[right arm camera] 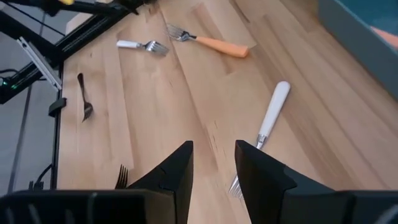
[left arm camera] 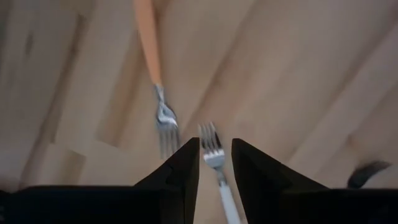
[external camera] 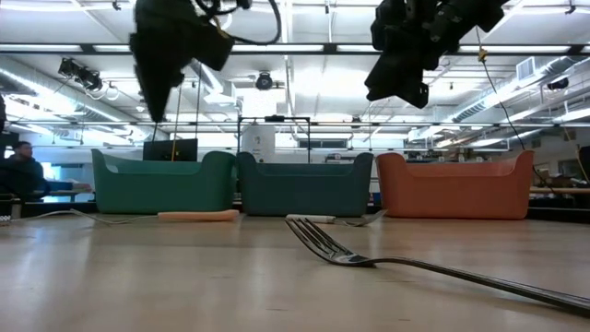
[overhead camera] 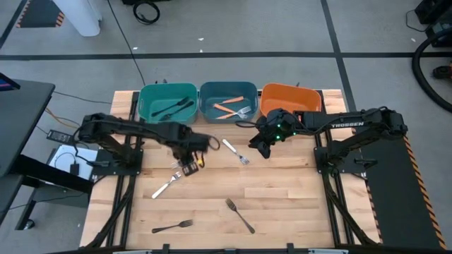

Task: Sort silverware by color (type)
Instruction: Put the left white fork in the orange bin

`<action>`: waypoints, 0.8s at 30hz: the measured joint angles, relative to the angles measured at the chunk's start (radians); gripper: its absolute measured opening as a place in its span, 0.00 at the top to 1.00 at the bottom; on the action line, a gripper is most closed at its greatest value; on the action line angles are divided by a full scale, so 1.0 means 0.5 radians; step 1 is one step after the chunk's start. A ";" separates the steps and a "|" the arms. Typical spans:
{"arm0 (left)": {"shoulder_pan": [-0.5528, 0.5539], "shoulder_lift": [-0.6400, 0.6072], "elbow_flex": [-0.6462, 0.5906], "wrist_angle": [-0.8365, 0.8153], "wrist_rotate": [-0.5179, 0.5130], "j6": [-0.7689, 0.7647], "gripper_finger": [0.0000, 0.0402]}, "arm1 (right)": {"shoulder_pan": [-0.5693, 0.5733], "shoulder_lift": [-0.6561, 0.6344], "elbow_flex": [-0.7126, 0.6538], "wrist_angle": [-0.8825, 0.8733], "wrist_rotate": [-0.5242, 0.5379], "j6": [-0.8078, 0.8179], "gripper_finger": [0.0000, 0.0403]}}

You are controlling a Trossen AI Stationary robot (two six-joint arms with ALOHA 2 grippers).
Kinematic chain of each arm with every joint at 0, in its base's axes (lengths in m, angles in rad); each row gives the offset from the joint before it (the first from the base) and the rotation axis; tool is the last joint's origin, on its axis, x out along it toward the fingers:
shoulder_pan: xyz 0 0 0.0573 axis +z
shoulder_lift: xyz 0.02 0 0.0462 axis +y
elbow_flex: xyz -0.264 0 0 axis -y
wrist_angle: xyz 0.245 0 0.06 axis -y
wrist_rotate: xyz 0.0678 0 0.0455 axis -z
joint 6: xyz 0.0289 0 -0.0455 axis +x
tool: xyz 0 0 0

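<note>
High view: left pincer (overhead camera: 189, 167) hovering w/ fingers apart over white-handled fork (overhead camera: 167, 186) & orange-handled fork (overhead camera: 200, 161); right pincer (overhead camera: 263, 148) hanging spread above tabletop (overhead camera: 296, 197) nr white fork (overhead camera: 235, 151).

A: Where does the silverware lie?

B: Black pieces (overhead camera: 173, 108) lie in the teal bin (overhead camera: 150, 92); orange-handled ones (overhead camera: 229, 109) in the blue bin (overhead camera: 208, 89).

A: And on the table?

B: A white-handled fork (overhead camera: 235, 151) mid-table, another (overhead camera: 165, 186) beside an orange-handled fork (left arm camera: 153, 62), and two dark forks (overhead camera: 240, 215) near the front edge.
</note>
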 joint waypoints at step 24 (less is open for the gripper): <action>-0.659 -0.014 -0.866 0.588 0.003 -1.119 0.74 | 0.015 -0.001 0.000 -0.046 -0.103 0.001 0.69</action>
